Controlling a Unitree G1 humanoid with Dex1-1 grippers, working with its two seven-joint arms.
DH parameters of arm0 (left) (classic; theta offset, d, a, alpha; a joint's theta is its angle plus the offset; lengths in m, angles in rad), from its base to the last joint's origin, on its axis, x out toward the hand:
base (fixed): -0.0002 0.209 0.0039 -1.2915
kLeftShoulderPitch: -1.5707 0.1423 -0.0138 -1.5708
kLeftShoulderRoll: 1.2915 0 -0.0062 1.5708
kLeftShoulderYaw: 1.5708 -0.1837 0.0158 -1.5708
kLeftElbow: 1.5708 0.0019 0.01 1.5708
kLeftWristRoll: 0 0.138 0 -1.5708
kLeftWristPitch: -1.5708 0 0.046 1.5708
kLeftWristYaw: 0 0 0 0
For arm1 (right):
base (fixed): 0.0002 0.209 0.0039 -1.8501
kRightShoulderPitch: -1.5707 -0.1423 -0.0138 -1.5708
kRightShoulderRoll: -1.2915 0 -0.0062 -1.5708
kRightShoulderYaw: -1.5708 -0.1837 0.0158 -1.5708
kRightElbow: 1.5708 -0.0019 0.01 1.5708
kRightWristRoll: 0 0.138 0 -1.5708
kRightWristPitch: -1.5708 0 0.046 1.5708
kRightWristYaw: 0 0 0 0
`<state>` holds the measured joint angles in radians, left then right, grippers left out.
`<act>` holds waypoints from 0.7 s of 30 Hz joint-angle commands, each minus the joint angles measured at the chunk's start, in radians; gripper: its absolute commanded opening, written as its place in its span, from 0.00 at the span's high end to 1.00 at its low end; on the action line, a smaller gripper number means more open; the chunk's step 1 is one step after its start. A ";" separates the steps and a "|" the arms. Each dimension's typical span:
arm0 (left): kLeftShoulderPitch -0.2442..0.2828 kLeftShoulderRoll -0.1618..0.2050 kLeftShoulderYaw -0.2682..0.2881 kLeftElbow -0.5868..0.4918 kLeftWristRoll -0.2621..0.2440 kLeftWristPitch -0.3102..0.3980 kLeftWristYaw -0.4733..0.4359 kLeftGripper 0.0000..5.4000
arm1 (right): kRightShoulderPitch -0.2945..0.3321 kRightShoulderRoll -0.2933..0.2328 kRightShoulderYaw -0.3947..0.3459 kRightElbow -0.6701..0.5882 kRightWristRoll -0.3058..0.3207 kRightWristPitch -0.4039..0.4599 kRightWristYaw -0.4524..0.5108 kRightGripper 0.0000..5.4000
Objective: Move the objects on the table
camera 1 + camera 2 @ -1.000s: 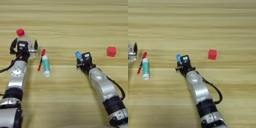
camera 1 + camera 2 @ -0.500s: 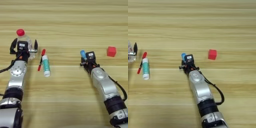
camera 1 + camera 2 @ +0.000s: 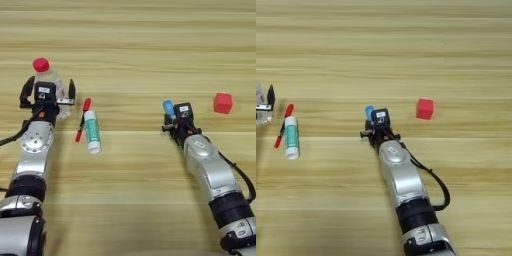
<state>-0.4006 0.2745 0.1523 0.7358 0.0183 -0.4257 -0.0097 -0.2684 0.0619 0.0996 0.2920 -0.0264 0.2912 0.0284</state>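
**Two grippers at work on wooden table**

At upper left, left gripper (image 3: 47,92) with fingers spread either side of a clear bottle (image 3: 49,79). Just right of it, green glue stick (image 3: 91,131) lying beside a red pen (image 3: 82,119). Near centre, right gripper (image 3: 176,116) pinching a blue glue stick (image 3: 168,108). Red cube (image 3: 223,103) apart at right, on the table (image 3: 130,40).

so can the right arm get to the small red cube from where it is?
Probably yes. The small red cube sits alone on bare wooden table, right of the right tool, nothing between. But that tool looks closed on the blue-and-white glue stick, so it would need releasing first.
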 commanded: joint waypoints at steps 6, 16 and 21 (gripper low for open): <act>-0.008 -0.003 -0.003 -0.007 0.002 -0.001 0.005 0.00 | 0.026 -0.036 0.024 -0.012 -0.082 -0.105 -0.058 0.50; -0.007 -0.002 -0.003 -0.010 0.002 0.000 0.005 0.00 | 0.000 -0.070 0.002 -0.052 -0.134 -0.261 -0.123 0.29; -0.007 -0.002 -0.003 -0.008 0.002 -0.001 0.006 0.00 | -0.020 -0.078 -0.028 -0.046 -0.119 -0.278 -0.124 0.19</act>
<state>-0.4006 0.2743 0.1523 0.7356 0.0183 -0.4257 -0.0093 -0.2688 -0.0095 0.0856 0.2488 -0.1548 0.0218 -0.0953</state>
